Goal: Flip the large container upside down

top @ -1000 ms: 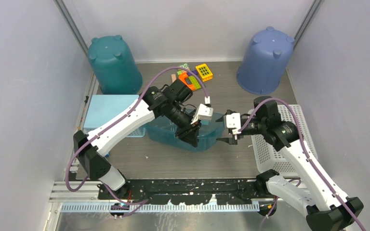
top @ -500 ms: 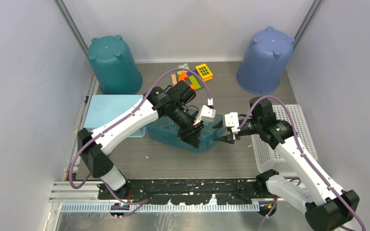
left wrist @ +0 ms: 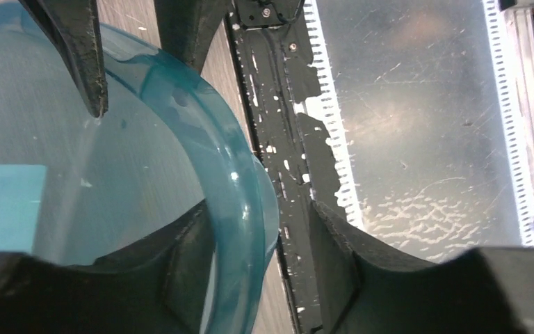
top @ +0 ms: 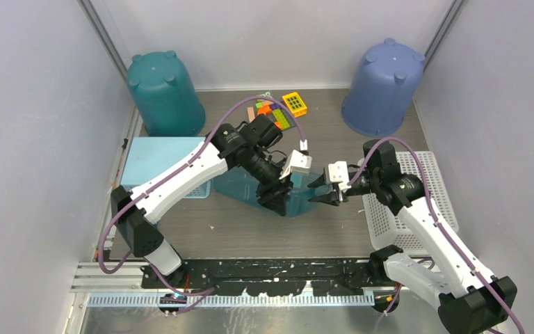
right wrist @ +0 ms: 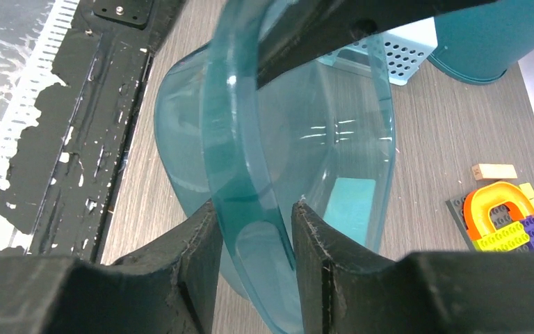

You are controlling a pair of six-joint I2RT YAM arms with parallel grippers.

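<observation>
The large container (top: 240, 186) is a see-through teal tub in the middle of the table, tipped up on its side. My left gripper (top: 278, 198) straddles its right-hand rim from above. In the left wrist view the rim (left wrist: 240, 181) lies against one finger, with a clear gap to the other, so the left gripper (left wrist: 257, 209) is open. My right gripper (top: 318, 189) comes in from the right. In the right wrist view its fingers press both faces of the tub's rim (right wrist: 250, 160), so the right gripper (right wrist: 254, 205) is shut on it.
An upturned teal bucket (top: 165, 94) stands back left and an upturned blue one (top: 382, 87) back right. Toy bricks (top: 281, 110) lie behind the tub. A light blue box (top: 154, 161) sits left, a white perforated tray (top: 421, 202) right, and the black rail (top: 264, 268) runs along the near edge.
The right gripper closed on the tub's rim. The left jaws loosened from that rim. The tub now stands more steeply tipped.
</observation>
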